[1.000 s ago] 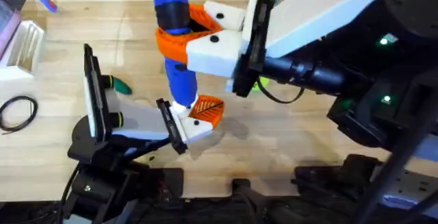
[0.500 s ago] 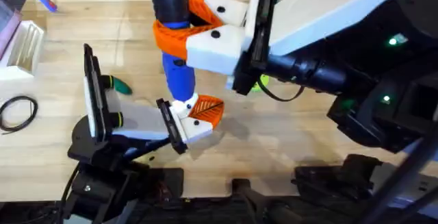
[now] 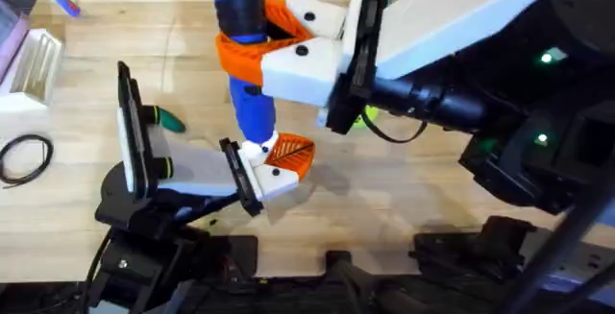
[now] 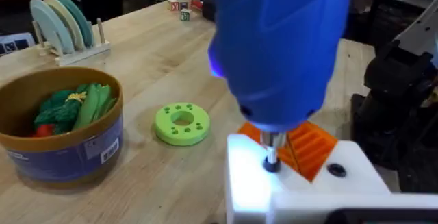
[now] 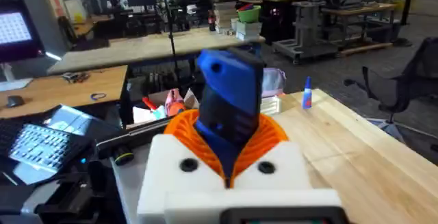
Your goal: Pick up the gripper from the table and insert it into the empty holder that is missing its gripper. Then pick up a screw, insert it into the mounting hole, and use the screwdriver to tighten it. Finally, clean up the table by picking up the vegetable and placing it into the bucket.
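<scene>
My right hand (image 3: 252,45) is pinching the screwdriver (image 3: 242,55) upright, its tip pressing into the gripper (image 3: 279,165) seated against the holder (image 3: 240,175); the left hand's state I cannot tell.

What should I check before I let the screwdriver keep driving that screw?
1. Right gripper has a firm grasp on the screwdriver: ok, orange fingers clamp its blue body.
2. Bit on the screw: ok, the tip sits in a hole of the white gripper.
3. Gripper seated in the holder: ok, its white block lies against the black plate.
4. Screw fully tightened: cannot tell.
5. Vegetable in the bucket: not ok, it lies on the table behind the stand.
</scene>
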{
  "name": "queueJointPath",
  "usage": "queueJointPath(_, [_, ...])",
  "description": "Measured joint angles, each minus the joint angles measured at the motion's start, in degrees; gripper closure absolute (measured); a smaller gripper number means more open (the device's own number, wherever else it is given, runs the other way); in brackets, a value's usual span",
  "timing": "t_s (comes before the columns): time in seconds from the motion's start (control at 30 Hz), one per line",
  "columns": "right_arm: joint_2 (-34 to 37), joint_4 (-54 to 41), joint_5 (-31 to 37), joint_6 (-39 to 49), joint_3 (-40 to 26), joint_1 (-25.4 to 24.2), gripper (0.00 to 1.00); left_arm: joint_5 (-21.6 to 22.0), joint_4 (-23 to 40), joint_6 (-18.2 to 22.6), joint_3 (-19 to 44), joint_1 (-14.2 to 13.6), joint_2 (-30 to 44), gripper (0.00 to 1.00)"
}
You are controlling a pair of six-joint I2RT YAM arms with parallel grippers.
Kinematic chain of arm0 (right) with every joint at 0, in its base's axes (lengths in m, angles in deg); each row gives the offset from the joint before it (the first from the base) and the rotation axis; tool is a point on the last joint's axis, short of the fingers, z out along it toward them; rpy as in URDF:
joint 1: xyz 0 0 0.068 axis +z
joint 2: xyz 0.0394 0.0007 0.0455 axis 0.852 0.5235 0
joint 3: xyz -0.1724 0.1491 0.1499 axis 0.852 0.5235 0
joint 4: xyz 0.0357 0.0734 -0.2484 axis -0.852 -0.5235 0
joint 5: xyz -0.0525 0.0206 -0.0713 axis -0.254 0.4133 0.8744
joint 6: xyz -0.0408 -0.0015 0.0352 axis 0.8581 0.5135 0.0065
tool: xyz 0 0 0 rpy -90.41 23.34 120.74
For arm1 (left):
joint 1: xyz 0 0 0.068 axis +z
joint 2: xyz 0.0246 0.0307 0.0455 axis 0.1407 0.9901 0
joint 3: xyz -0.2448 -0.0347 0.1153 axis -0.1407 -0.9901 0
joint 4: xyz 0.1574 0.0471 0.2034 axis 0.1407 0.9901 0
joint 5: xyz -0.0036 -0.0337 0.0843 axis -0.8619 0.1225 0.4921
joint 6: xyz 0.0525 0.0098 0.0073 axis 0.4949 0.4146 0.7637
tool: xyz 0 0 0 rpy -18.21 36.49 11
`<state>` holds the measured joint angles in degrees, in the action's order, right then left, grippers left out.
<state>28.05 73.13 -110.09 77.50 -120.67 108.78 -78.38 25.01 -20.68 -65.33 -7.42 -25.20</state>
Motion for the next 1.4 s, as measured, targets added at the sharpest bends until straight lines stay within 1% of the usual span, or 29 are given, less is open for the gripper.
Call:
queueJointPath(0.93, [-0.35,-1.75,0.02,1.12,0.01,-0.26,0.980,0.00,0.00,0.00,0.02,0.00,0.00,0.997])
queueJointPath(1.4, [-0.35,-0.17,0.00,1.23,-0.01,-0.26,0.980,-0.01,0.00,0.00,0.00,0.00,0.00,0.997])
